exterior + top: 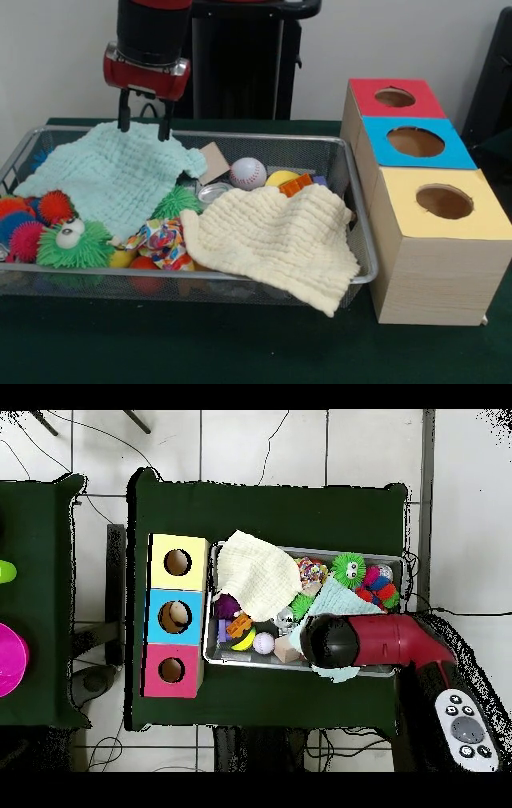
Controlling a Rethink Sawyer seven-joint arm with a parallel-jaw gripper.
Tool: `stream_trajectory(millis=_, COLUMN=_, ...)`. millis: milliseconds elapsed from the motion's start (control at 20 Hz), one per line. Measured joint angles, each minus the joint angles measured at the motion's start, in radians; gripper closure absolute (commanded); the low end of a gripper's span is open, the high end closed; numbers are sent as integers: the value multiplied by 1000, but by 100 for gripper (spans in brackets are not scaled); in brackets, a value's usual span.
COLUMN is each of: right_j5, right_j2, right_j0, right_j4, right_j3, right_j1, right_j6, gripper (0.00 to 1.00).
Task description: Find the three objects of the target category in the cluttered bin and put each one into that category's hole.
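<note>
From the front, the Sawyer arm's gripper (145, 121) hangs with its two black fingers spread and empty over the far edge of a mint-green cloth (112, 178) in the wire-mesh bin (362, 240), where a cream cloth (272, 240) drapes over the near rim beside a baseball (247, 173), a green googly-eyed spiky ball (74, 243) and other toys; a wooden box (424, 240) with red, blue and yellow holed tops stands just beside the bin. From overhead, the red arm (385, 641) covers part of the bin (330, 552), hiding the gripper, with the cream cloth (258, 574) lying toward the three-hole box (177, 615).
</note>
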Motion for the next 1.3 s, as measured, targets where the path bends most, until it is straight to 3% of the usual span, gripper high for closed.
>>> stream_trajectory(millis=500, right_j5=5, right_j2=14, right_j0=-31, right_j4=-3, right_j3=-45, right_j1=22, right_j6=-3, gripper=0)
stream_trajectory(millis=1300, right_j5=-3, right_j2=28, right_j0=-67, right_j4=-88, right_j3=-61, right_j1=132, right_j6=-3, gripper=0)
